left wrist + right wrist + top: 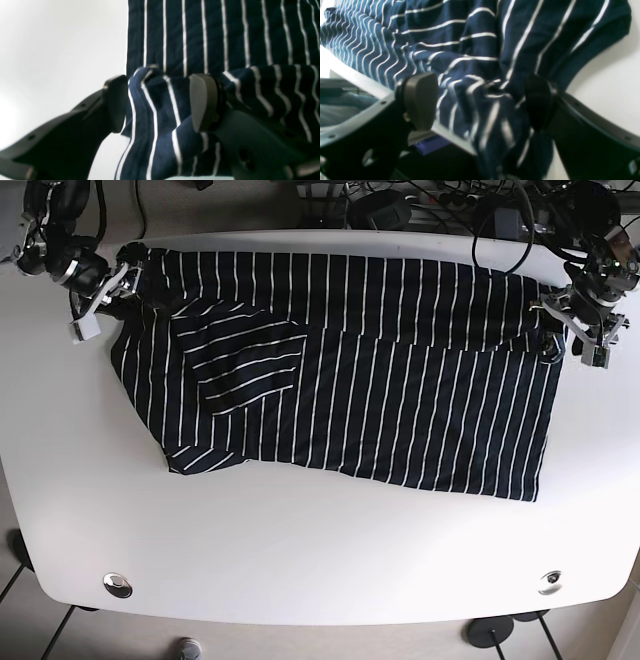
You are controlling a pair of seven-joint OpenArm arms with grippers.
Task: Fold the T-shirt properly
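Left wrist view: the left pincer (160, 102) stands about half open, its pads on either side of a bunched fold of the T-shirt (225, 37), not clamping it. Right wrist view: the right pincer (480, 100) is likewise released around gathered cloth. Base view: the shirt lies spread across the white worktop (300, 550).

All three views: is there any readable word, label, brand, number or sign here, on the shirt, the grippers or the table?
None can be read in any view.
T-shirt: white stripes on navy only; no print, logo or tag visible.
Left gripper and right gripper: plain black, no markings visible.
Table: bare white, no sign or sticker.
Cables and gear behind the table: too small to tell whether anything is printed there.
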